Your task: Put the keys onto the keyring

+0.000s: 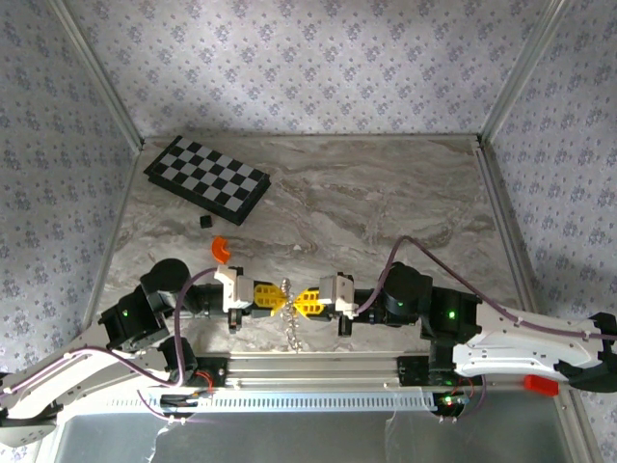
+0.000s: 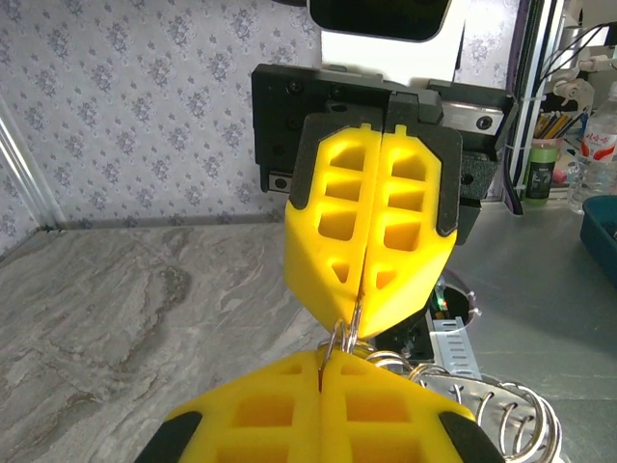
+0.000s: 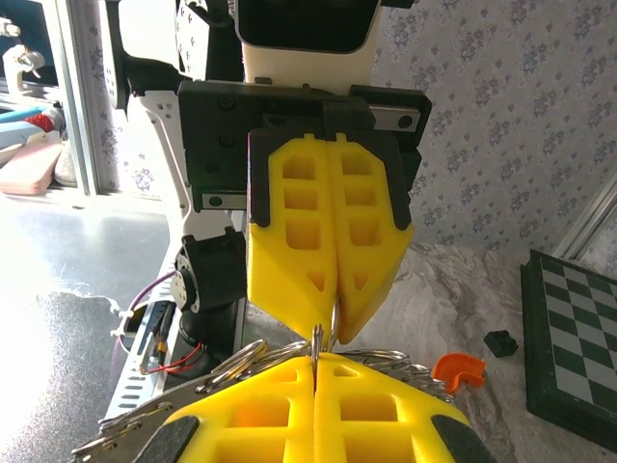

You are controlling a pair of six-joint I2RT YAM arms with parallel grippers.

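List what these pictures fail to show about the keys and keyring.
- Key: whether it is on the keyring yet; too small in the top view, and the shut left gripper and right gripper cover the pinch in both wrist views.
- Keyring's full outline: cut off by the bottom edge in both wrist views.
- How many pieces hang from it: too small in the top view.

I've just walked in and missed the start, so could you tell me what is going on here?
Both arms meet tip to tip over the near part of the table. The left gripper and the right gripper are each shut on the silver keyring, which dangles between them. Whether anything is being threaded onto it is too small to tell.
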